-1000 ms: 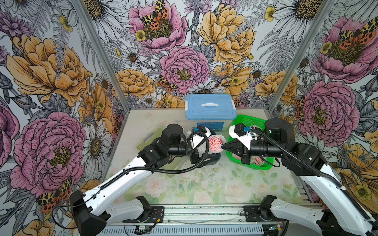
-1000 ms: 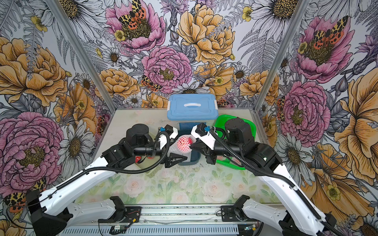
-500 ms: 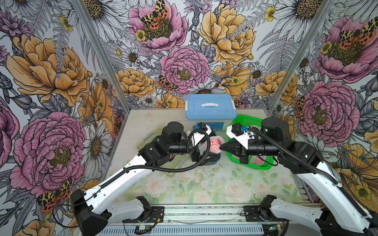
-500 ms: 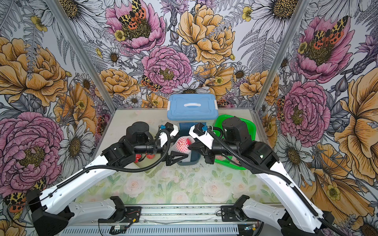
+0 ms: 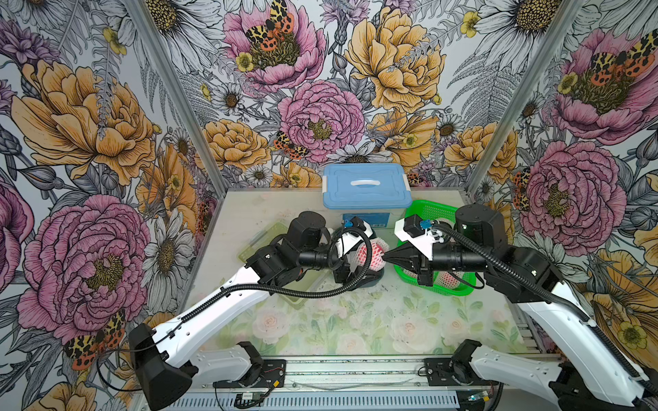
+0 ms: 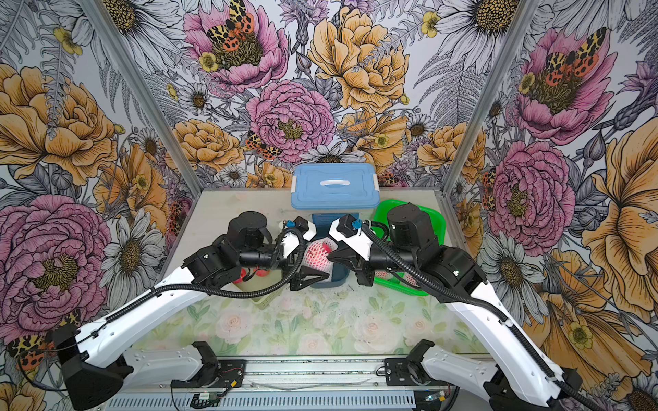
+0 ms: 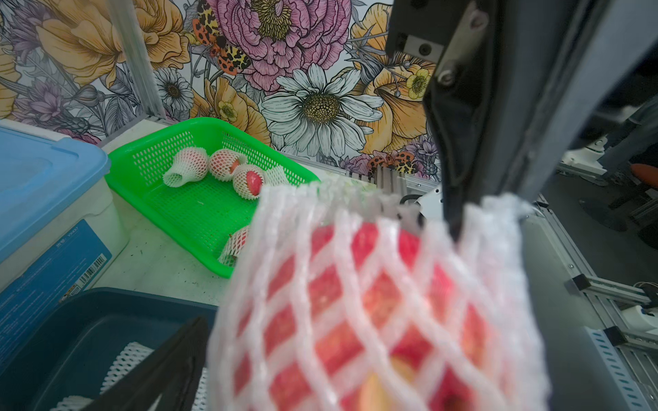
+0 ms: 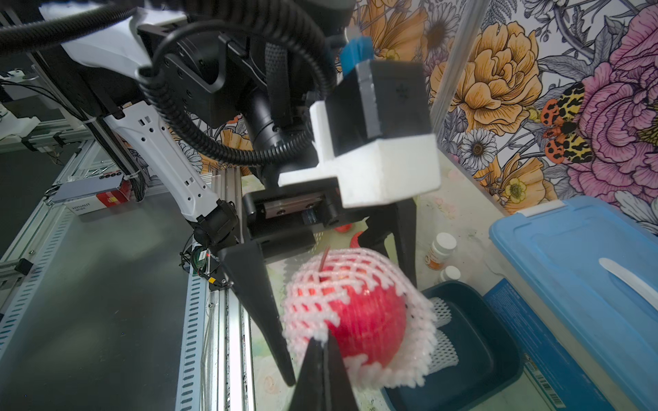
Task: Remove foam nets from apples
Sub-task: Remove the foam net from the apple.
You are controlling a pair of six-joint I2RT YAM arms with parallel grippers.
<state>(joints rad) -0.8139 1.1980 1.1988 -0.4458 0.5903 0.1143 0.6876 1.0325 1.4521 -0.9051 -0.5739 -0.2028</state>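
A red apple (image 8: pixel 366 320) in a white foam net (image 8: pixel 338 284) hangs above a dark blue tray (image 8: pixel 473 359), seen in both top views (image 5: pixel 370 254) (image 6: pixel 317 256). My right gripper (image 8: pixel 322 343) is shut on the net's frilly edge, where the net gapes and bare apple skin shows. My left gripper (image 6: pixel 320 259) is open wide. One of its fingers (image 8: pixel 256 302) stands on each side of the apple; I cannot tell if they touch it. More netted apples (image 7: pixel 188 165) lie in the green basket (image 7: pixel 199 124).
Empty nets (image 8: pixel 441 313) lie in the dark blue tray. A blue-lidded box (image 5: pixel 366 185) stands at the back, with the green basket (image 5: pixel 427 210) to its right. Two white pill bottles (image 8: pixel 441 249) stand by the box. A pale tray (image 5: pixel 263 242) with bare apples (image 6: pixel 261 273) sits under the left arm.
The right gripper has edged slightly toward the left arm with the net's edge still pinched. The left fingers stay spread around the apple.
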